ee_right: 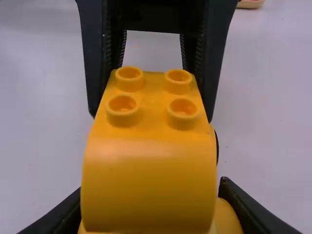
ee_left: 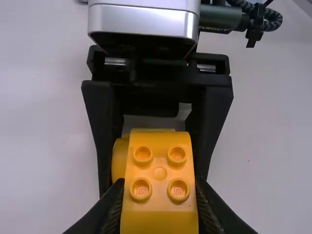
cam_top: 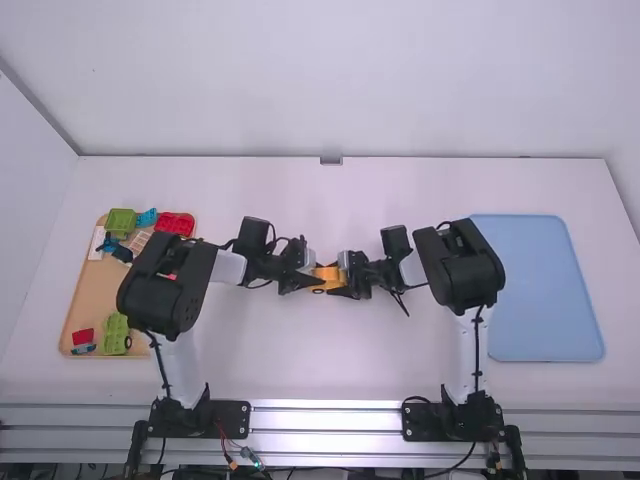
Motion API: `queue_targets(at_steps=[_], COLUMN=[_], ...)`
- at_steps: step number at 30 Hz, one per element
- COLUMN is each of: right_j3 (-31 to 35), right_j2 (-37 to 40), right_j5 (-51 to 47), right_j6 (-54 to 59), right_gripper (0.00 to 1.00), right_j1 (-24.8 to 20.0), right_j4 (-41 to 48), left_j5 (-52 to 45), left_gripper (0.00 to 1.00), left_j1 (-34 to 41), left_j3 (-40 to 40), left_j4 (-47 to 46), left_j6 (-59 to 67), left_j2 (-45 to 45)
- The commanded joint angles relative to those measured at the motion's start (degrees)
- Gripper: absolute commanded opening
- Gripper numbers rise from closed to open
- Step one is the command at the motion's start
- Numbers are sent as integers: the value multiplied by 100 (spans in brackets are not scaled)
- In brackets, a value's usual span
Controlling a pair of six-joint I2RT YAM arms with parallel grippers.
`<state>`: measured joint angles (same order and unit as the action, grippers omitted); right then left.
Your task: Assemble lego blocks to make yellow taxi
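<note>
Yellow cab block [ee_right: 148, 183] nearest cam.; step (judged): seating it on yellow base [ee_left: 118, 163]; next: press square, chk. seam, then release one grip; looks glossy, front curved, 4 hollow studs atop; L gripper [ee_left: 158, 184] & R gripper [ee_right: 150, 187] both clenched on taxi [cam_top: 328, 278], mid-table [cam_top: 350, 375], well in from far edge; parts tray [cam_top: 88, 300] nr. L edge.

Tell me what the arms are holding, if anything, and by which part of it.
The yellow taxi, by its sides: the left fingers at one end, the right fingers at the opposite end.
</note>
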<state>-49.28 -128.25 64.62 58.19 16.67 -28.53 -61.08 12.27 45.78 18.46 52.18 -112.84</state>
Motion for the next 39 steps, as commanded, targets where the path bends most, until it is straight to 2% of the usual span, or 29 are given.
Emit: queue_targets(at_steps=[1, 11, 20, 26, 32, 39], right_j3=[-15, -15, -15, -17, -20, -20], right_j2=[-76, -76, -76, -76, -76, -76], right_j5=[-256, -264, -299, -299, -297, -293], right_j6=[-96, -140, -138, -138, -138, -138], right_gripper=[36, 35, 35, 36, 36, 36], right_j1=[22, 4, -11, -11, -11, -11], right_j4=[66, 63, 70, 68, 68, 68], left_j5=[201, 1447, 669, 654, 651, 706], left_gripper=[4, 2, 2, 2, 2, 2], left_j1=[131, 459, 105, -63, -57, 13], left_j3=[-15, -15, 33, 26, -66, -428], left_j4=[-107, -155, -136, -326, -378, 302], left_j6=[17, -254, -291, -328, -319, -577], left_j2=[-245, -247, 72, 433, 431, 365])
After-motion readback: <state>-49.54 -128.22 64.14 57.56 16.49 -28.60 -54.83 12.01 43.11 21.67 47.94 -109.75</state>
